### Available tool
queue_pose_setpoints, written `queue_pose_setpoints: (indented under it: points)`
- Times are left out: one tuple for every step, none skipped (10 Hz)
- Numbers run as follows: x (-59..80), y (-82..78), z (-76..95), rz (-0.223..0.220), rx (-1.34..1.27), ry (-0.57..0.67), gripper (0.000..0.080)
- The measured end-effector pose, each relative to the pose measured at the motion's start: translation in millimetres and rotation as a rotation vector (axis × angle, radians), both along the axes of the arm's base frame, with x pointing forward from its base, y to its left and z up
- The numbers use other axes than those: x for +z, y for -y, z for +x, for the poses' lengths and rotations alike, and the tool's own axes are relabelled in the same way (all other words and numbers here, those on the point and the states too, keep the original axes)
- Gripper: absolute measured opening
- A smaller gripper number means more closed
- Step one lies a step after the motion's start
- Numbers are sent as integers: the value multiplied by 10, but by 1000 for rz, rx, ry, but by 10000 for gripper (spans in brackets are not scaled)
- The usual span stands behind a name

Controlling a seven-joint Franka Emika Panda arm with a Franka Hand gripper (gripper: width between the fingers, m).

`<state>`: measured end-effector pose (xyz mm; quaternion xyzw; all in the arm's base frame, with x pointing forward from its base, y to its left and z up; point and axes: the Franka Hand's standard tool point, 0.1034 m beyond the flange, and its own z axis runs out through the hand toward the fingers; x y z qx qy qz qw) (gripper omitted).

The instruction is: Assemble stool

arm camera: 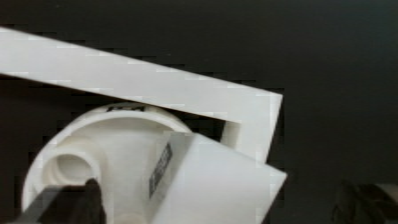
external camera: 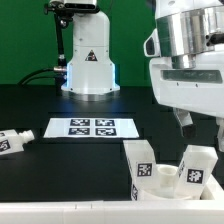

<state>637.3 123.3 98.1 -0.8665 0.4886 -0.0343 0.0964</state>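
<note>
White stool parts stand clustered at the front right in the exterior view: one tagged block leg point(external camera: 139, 160), a second tagged leg point(external camera: 197, 165), and a rounded white part with a hole point(external camera: 164, 180) between them. A third leg point(external camera: 12, 142) lies far off at the exterior view's left. My gripper point(external camera: 184, 124) hangs just above the cluster. In the wrist view my gripper point(arm camera: 214, 206) has its fingers wide apart. The white block leg point(arm camera: 222, 180) and the rounded part point(arm camera: 107, 140) lie below and between them. I see no grip on either.
The marker board point(external camera: 92, 127) lies mid-table before the robot base point(external camera: 89, 60). A white L-shaped frame point(arm camera: 178, 85) borders the parts in the wrist view, and its bar point(external camera: 60, 207) runs along the front edge in the exterior view.
</note>
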Motion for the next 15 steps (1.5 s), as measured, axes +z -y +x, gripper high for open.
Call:
queue_pose_setpoints:
  points:
    - [7, -36, -3, -55, 235, 14, 649]
    - [21, -72, 2, -80, 424, 22, 649]
    - [11, -70, -6, -90, 505, 30, 649]
    - [10, -60, -1, -99, 557, 37, 649]
    - [10, -53, 1, -108, 610, 44, 649]
    - [10, -49, 1, -123, 692, 53, 649]
    - [8, -61, 4, -180, 959, 62, 649]
    - [4, -80, 1, -205, 1141, 63, 649]
    - [3, -87, -4, -217, 1296, 52, 649]
    - [4, -65, 10, -226, 1333, 60, 649]
    - [1, -46, 11, -235, 1392, 63, 649]
    - [1, -26, 14, -248, 1449, 63, 649]
    - [-9, -13, 22, -280, 1577, 64, 649]
    - [-41, -32, 31, -327, 1742, 61, 649]
    - [-86, -48, 12, -346, 1836, 47, 649]
